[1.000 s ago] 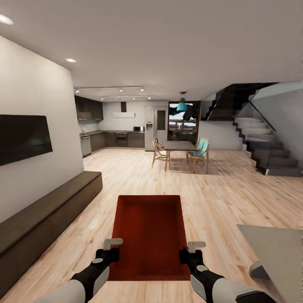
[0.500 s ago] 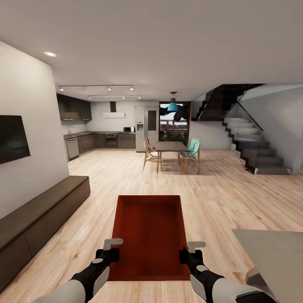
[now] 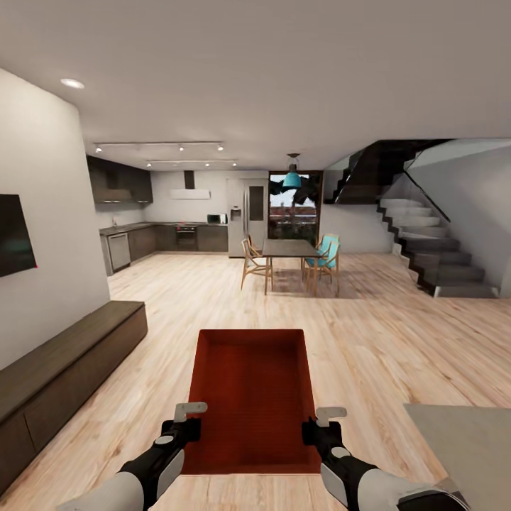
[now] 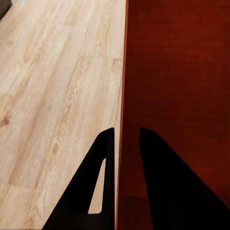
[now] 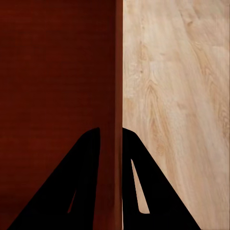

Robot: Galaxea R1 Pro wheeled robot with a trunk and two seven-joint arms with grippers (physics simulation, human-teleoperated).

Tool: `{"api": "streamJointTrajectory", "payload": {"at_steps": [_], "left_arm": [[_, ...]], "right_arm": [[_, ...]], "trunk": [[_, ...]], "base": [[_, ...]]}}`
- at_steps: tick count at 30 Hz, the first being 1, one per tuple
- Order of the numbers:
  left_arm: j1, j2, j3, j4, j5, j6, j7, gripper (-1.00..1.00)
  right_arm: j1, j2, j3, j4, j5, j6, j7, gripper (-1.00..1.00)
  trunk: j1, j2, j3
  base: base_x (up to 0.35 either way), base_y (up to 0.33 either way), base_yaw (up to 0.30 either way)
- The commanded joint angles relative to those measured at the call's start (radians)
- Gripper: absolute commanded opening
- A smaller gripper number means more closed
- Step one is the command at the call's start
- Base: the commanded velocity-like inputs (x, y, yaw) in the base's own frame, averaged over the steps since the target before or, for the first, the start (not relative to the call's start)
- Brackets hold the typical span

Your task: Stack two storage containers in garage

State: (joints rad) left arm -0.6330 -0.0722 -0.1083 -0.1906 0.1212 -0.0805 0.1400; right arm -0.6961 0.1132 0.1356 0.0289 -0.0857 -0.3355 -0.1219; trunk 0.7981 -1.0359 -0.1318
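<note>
- A red-orange storage container (image 3: 252, 397) is carried out in front of the robot, open top up, above the light wood-plank floor (image 3: 383, 333) of the living room.
- The left tool (image 3: 186, 424) is clamped on the container's left wall; in the left wrist view one finger (image 4: 98, 179) sits outside the wall and the other inside the container (image 4: 177, 96).
- The right tool (image 3: 319, 428) is clamped on the container's right wall the same way, its two fingers (image 5: 143, 187) straddling the thin rim, with the container (image 5: 57, 72) on one side and floor planks on the other.
- Left of the container, a long dark low cabinet (image 3: 64, 369) runs along the white wall, with the edge of a black wall TV (image 3: 13, 245) above it.
- Beyond the container, a dining surface (image 3: 289, 248) stands with wooden and teal chairs (image 3: 326, 257) around it, under a teal pendant lamp (image 3: 292, 179).
- Further back and left of the dining surface is a dark kitchen (image 3: 167, 238) with a tall fridge (image 3: 245, 216).
- Right of the dining surface, a dark staircase (image 3: 433, 255) climbs the far wall.
- A pale grey slab-like surface (image 3: 461, 440) cuts in just right of the container; I cannot tell what it is.
</note>
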Motion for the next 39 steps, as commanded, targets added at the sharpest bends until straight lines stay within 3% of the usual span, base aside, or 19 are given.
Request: {"api": "streamJointTrajectory", "payload": {"at_steps": [1,28,39], "left_arm": [[-0.001,0.026,0.008,0.002,0.006,-0.004,0.018,-1.0],[-0.001,0.026,0.009,0.002,0.006,-0.004,0.018,-1.0],[-0.001,0.026,0.009,0.002,0.006,-0.004,0.018,-1.0]], "right_arm": [[-0.002,-0.002,-0.01,0.002,-0.029,-0.01,-0.005,-1.0],[-0.002,-0.001,-0.01,0.002,-0.029,-0.01,-0.005,-1.0],[-0.002,-0.001,-0.01,0.002,-0.029,-0.01,-0.005,-1.0]], "trunk": [[0.001,-0.001,-0.001],[0.001,-0.001,-0.011],[0.001,-0.001,-0.011]], "base": [[0.318,0.0,0.0],[0.318,0.0,-0.003],[0.318,0.0,-0.219]]}}
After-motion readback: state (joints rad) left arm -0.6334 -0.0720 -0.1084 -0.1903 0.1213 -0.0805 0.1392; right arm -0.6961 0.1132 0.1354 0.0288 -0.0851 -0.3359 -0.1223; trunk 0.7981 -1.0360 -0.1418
